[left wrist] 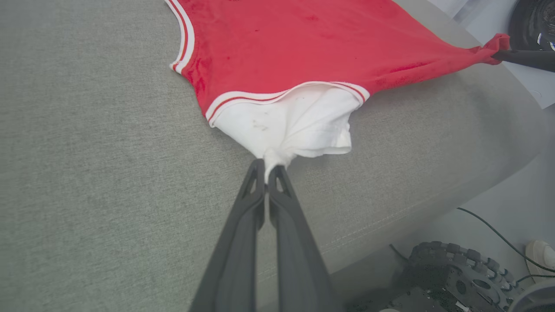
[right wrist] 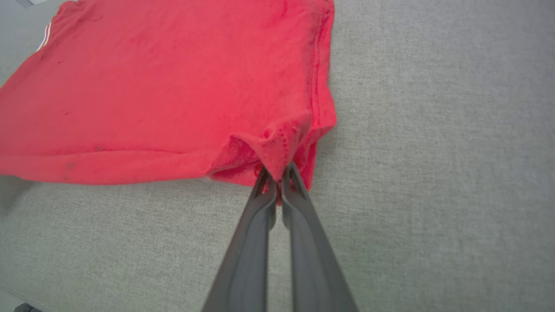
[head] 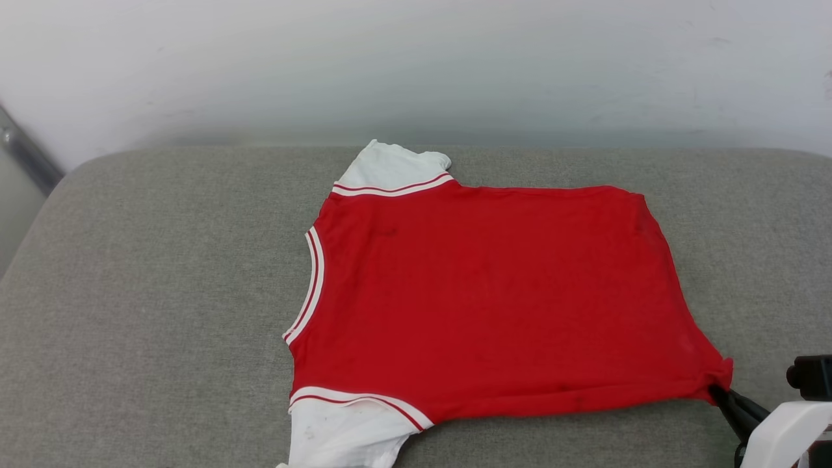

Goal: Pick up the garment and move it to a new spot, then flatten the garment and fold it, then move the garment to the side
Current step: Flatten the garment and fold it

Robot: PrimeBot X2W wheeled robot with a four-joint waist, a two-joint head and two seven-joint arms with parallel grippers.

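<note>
Plainly spread with its unprinted red side up, the red jersey-style shirt with white short sleeves and red-and-white striped trim (head: 494, 292) lies on the grey woven fabric cushion (head: 162, 292). It covers the centre and right of the head view, one white sleeve at top centre and the other running off the bottom edge.

At the lower right of that view, the right gripper (head: 715, 389) has its dark fingers clenched on the shirt's bunched red corner, under a pale forearm. The right wrist view brings this grasp close: the two fingers are pressed together at frame centre, with a puckered fold of hem between their tips and the rest of the shirt stretching to the upper left.

The left wrist view adds the other grasp. The left gripper (left wrist: 268, 167) is clamped on the gathered edge of the near white sleeve at frame centre, and the cloth fans away from the tips toward the top. At the upper right of this view the far red corner is drawn to a point against the other arm's dark finger. A black studded wheel (left wrist: 455, 273) sits on the floor at the lower right, below the cushion's edge.
</note>
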